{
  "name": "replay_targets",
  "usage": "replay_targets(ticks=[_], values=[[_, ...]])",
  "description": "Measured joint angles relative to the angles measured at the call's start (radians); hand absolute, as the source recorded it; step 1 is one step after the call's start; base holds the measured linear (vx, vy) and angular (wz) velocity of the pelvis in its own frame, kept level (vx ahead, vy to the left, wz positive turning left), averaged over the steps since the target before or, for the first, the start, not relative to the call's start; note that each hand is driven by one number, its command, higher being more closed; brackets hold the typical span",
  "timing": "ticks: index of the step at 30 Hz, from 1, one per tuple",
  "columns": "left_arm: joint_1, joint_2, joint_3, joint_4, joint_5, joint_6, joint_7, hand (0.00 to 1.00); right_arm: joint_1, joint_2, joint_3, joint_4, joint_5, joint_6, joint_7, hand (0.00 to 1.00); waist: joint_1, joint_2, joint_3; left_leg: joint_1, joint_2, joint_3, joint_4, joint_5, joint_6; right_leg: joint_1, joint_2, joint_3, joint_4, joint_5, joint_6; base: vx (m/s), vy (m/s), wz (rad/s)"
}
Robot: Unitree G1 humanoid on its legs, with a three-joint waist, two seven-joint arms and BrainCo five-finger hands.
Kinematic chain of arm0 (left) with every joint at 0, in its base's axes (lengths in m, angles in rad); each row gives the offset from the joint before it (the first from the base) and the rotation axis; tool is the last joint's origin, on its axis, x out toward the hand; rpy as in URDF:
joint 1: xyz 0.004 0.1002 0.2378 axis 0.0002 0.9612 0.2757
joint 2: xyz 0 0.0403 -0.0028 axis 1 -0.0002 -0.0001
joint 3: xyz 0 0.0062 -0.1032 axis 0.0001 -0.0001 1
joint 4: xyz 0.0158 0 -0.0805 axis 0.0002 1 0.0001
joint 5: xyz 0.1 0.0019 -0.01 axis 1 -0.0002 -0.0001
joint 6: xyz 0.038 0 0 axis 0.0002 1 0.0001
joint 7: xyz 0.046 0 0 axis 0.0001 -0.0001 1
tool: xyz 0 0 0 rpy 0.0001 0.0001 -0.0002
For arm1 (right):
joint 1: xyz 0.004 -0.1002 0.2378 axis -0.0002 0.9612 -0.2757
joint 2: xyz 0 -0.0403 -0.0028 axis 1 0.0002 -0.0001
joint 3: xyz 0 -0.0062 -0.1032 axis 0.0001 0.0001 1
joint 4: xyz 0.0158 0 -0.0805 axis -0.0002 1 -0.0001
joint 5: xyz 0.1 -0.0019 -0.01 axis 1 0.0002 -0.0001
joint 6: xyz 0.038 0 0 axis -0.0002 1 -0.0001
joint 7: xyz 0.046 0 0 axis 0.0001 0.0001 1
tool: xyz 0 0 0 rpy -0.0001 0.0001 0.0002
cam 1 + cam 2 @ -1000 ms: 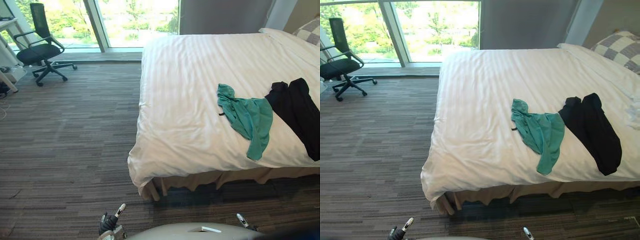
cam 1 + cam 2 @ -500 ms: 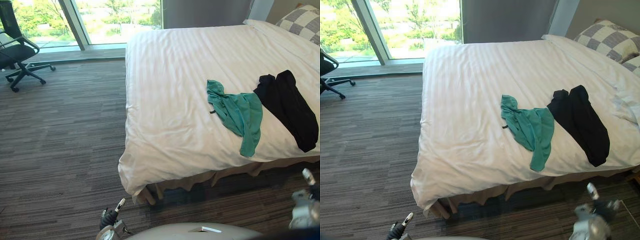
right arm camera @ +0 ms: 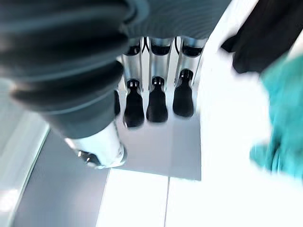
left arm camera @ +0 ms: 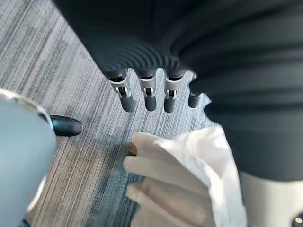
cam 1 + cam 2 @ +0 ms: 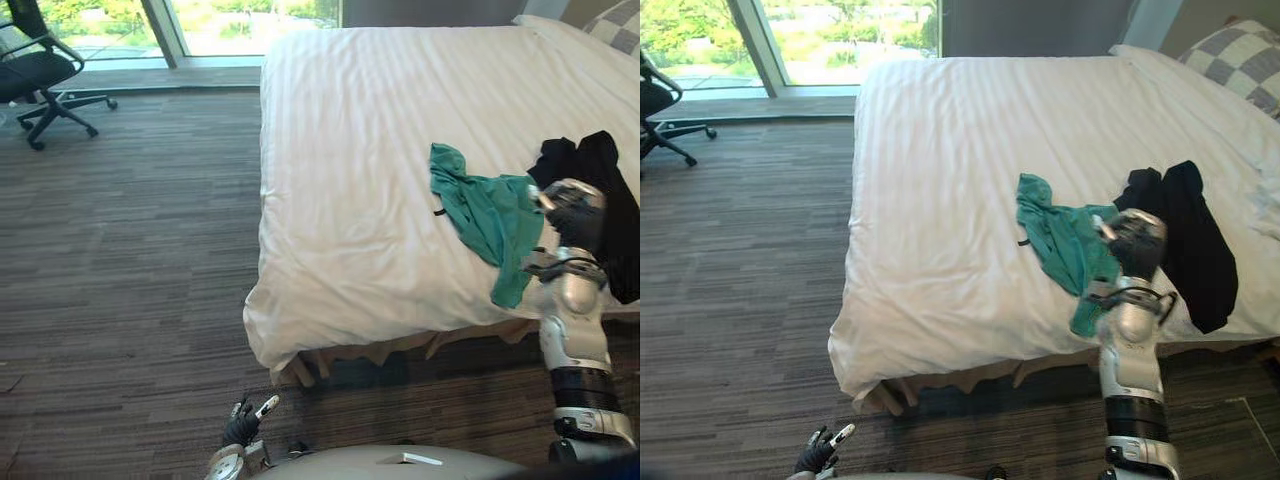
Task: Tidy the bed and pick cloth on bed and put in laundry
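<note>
Your crumpled teal-green cloth point(image 5: 487, 215) lies on the white striped duvet of the bed point(image 5: 350, 150), just to the left of your right hand point(image 5: 572, 212), with its tail trailing toward the bed's near edge. The flat black cloth point(image 5: 612, 190) lies just to that hand's right, partly behind it. The hand is raised over the near edge, between the two cloths. You cannot tell from here whether it touches either. In its wrist view the dark-tipped fingers point(image 3: 156, 106) run straight in a row with nothing between them, so it is closing but empty.

Your left hand point(image 5: 243, 432) hangs low over the grey striped carpet, well apart from both cloths, loose and holding nothing.

By the look of it you are at the very start. Both cloths are on the bed and neither is grasped. The black one looks the nearer pick. Grasping, carrying each to the laundry and any smoothing of the duvet are all yet to do.

Beyond your right hand a checked pillow point(image 5: 1240, 55) sits at the head of the bed. Far to its left stands a black office chair point(image 5: 45, 70).
</note>
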Motion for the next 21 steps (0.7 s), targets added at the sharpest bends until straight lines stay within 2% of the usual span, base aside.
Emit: replay_targets(ticks=[5, 8, 11, 15, 17, 21], values=[[-0.005, 0.002, 0.003, 0.0, -0.001, -0.018, 0.0, 0.0, -0.109, 0.101, 0.223, 0.002, 0.01, -0.012, 0.069, 1.0, 0.023, -0.007, 0.034, -0.029, 0.0, -0.039, 0.032, -0.004, 0.007, 0.007, -0.005, -0.034, 0.0, 0.0, 0.0, -0.05, -0.031, 0.22], [-0.026, 0.004, 0.004, -0.001, -0.023, -0.023, 0.003, 0.0, -0.21, 0.155, 0.38, 0.035, 0.059, -0.023, 0.114, 1.0, 0.058, -0.011, 0.071, -0.064, 0.0, -0.078, 0.065, -0.006, 0.01, 0.01, -0.007, -0.063, 0.0, 0.001, -0.001, -0.07, -0.027, 0.32], [-0.053, 0.003, 0.004, -0.008, -0.044, -0.039, 0.012, 0.0, -0.303, 0.214, 0.459, 0.094, 0.081, -0.026, 0.128, 1.0, 0.083, -0.013, 0.128, -0.114, -0.001, -0.137, 0.103, -0.005, 0.012, 0.009, -0.007, -0.115, 0.001, 0.001, -0.003, -0.09, -0.034, 0.53], [-0.081, 0.005, 0.003, -0.01, -0.072, -0.046, 0.028, 0.0, -0.408, 0.29, 0.501, 0.175, 0.094, -0.027, 0.13, 1.0, 0.129, -0.012, 0.193, -0.193, 0.0, -0.179, 0.138, 0.005, 0.014, -0.036, -0.008, -0.149, 0.018, 0.001, -0.008, -0.09, -0.01, 0.34], [-0.096, 0.012, 0.002, -0.013, -0.088, -0.052, 0.039, 0.0, -0.481, 0.317, 0.504, 0.215, 0.097, -0.027, 0.125, 1.0, 0.151, -0.014, 0.25, -0.236, -0.002, -0.205, 0.14, 0.024, 0.016, -0.07, -0.011, -0.172, 0.035, 0.0, -0.013, -0.07, 0.008, 0.27], [-0.121, 0.012, -0.003, -0.055, -0.118, -0.062, 0.043, 0.0, -0.579, 0.323, 0.496, 0.274, 0.12, -0.027, 0.109, 1.0, 0.183, -0.019, 0.321, -0.314, -0.004, -0.25, 0.142, 0.051, 0.015, -0.124, -0.009, -0.214, 0.04, 0.007, -0.023, -0.05, 0.015, 0.31]])
